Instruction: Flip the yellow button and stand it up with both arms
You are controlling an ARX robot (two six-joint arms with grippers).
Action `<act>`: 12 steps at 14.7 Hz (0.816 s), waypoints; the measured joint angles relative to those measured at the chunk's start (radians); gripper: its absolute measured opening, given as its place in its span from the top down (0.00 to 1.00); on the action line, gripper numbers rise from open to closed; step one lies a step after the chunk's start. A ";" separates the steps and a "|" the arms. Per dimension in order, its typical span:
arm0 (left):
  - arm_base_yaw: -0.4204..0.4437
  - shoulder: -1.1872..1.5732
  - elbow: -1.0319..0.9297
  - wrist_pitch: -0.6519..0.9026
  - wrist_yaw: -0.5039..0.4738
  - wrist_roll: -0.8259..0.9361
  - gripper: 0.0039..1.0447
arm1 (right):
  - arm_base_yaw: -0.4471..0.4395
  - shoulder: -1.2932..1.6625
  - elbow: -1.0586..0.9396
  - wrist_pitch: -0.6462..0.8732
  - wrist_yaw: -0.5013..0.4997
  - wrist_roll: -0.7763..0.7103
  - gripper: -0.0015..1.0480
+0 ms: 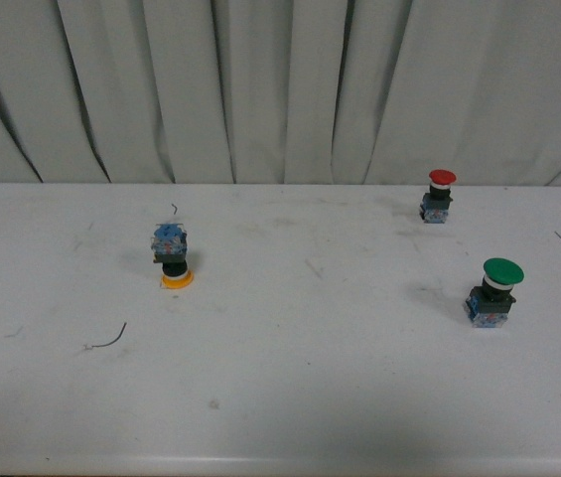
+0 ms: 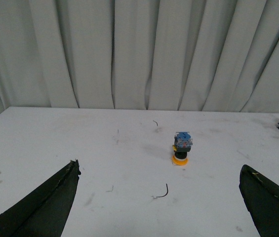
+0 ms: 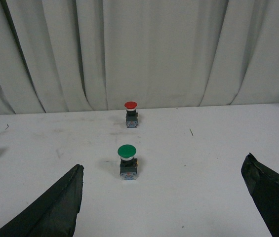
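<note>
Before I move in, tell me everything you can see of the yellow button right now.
The yellow button stands upside down on the white table, left of centre in the front view. Its round yellow-orange cap lies flat on the surface. A black collar sits above the cap, and the blue, plastic-looking contact block is on top, roughly upright. Only the table touches it; nothing grips it.

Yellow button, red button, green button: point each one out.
yellow button (image 1: pixel 170 243), front view, on its blue base, facing up.
red button (image 1: pixel 439 197), front view, on the dark body under its cap.
green button (image 1: pixel 495 290), front view, on the collar under its cap.
</note>
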 joint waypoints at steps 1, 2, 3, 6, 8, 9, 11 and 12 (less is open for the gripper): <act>0.000 0.000 0.000 0.000 0.000 0.000 0.06 | 0.000 0.000 0.000 0.000 0.000 0.000 0.06; 0.000 0.000 0.000 0.000 0.000 0.000 0.06 | 0.000 0.000 0.000 0.000 0.000 0.000 0.06; 0.000 0.000 0.000 0.000 0.000 0.000 0.06 | 0.000 0.000 0.000 0.000 0.000 0.000 0.06; 0.000 0.000 0.000 0.000 0.000 0.000 0.06 | 0.000 0.000 0.000 0.000 0.000 0.000 0.06; 0.000 0.000 0.000 0.000 0.000 0.000 0.06 | 0.000 0.000 0.000 0.000 0.000 0.000 0.06; 0.000 0.000 0.000 0.000 0.000 0.000 0.06 | 0.000 0.000 0.000 0.000 0.000 0.000 0.06; -0.095 0.142 0.100 -0.206 -0.253 -0.143 0.06 | 0.000 0.000 0.000 0.000 0.000 0.000 0.06; -0.117 0.162 0.131 -0.203 -0.336 -0.193 0.06 | 0.000 0.000 0.000 0.000 0.000 0.000 0.06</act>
